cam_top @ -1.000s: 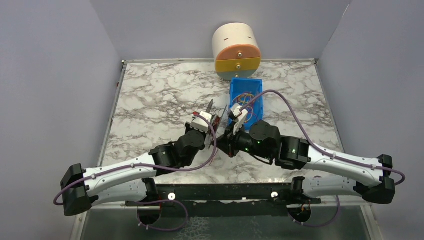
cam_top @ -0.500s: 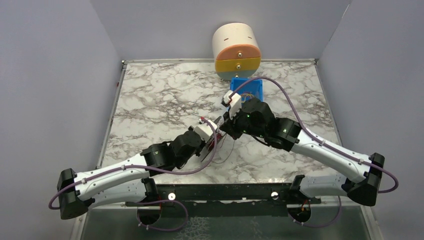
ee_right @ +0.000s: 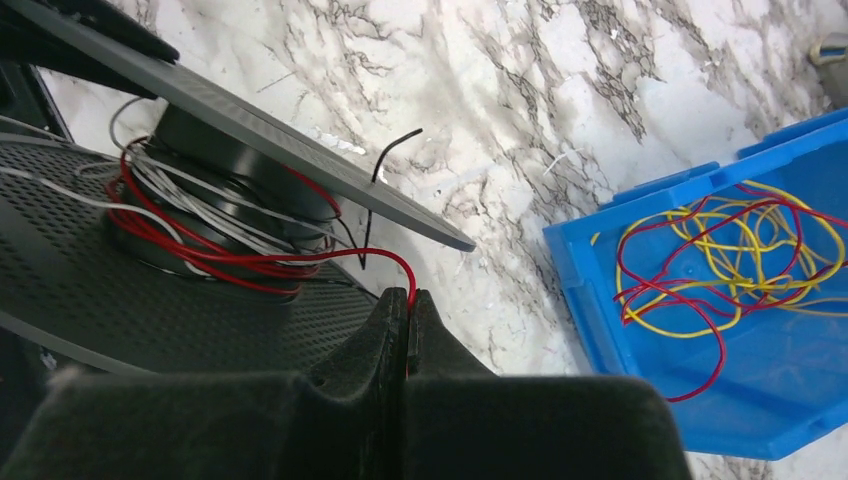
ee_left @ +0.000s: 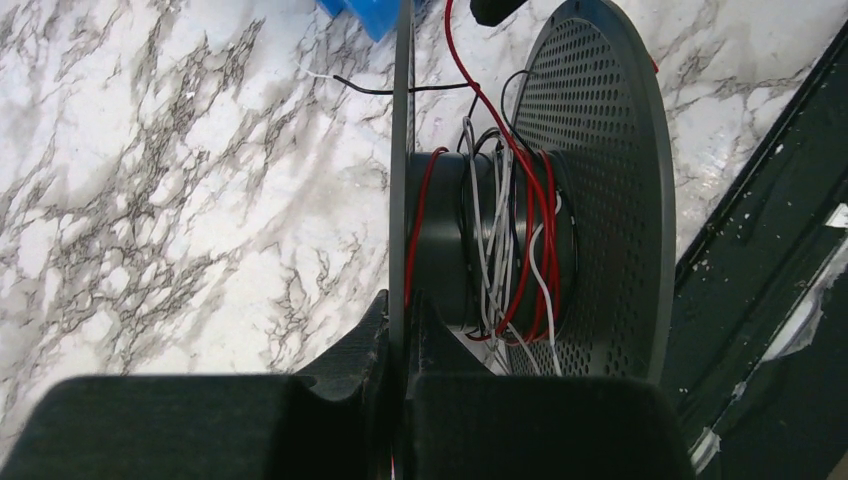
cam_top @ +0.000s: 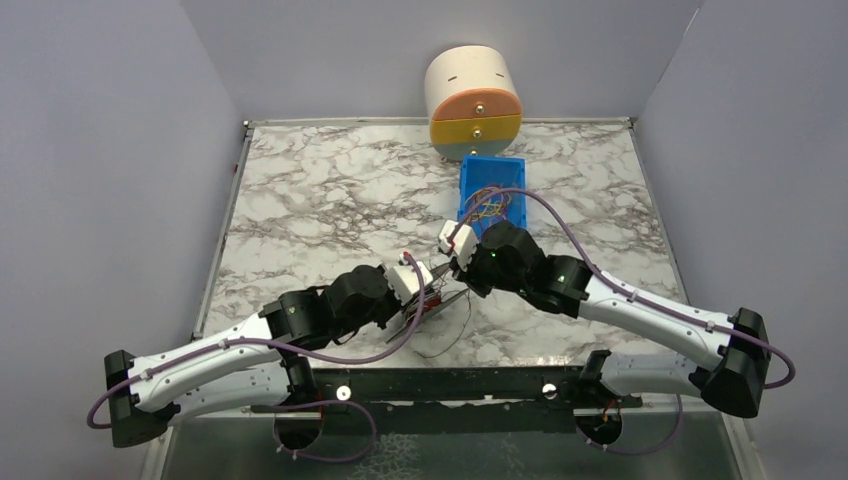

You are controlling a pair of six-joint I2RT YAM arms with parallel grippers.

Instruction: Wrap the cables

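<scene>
Left tool [ee_left: 403, 305] is clamped on the thin edge of one flange of the black spool [ee_left: 450, 240], w/ the flange running straight btwn its fingers. The spool's other flange [ee_left: 600, 190] is a perforated disc on the far side of the core.

Red wire [ee_left: 525, 220] sits in several turns round the spool core, mixed w/ white wire [ee_left: 497, 230] turns. One red strand leaves the core and runs to the right tool [ee_right: 408, 298], whose fingers are pressed together w/ that strand pinched at the tips. A short black wire [ee_right: 385, 160] sticks out past the flange edge.

In the top cam both tools meet near the front ctr of the marble tabletop [cam_top: 320, 190], spool btwn them. Can't tell whether the spool touches the tabletop.

A blue bin [cam_top: 470, 185] sits further back, right of ctr, apart from the spool. It holds a loose tangle of yellow and red wires [ee_right: 740, 250]. Just behind the bin, at the far edge, stands a round cream drawer unit [cam_top: 474, 95] w/ an orange and a yellow drawer front.
</scene>
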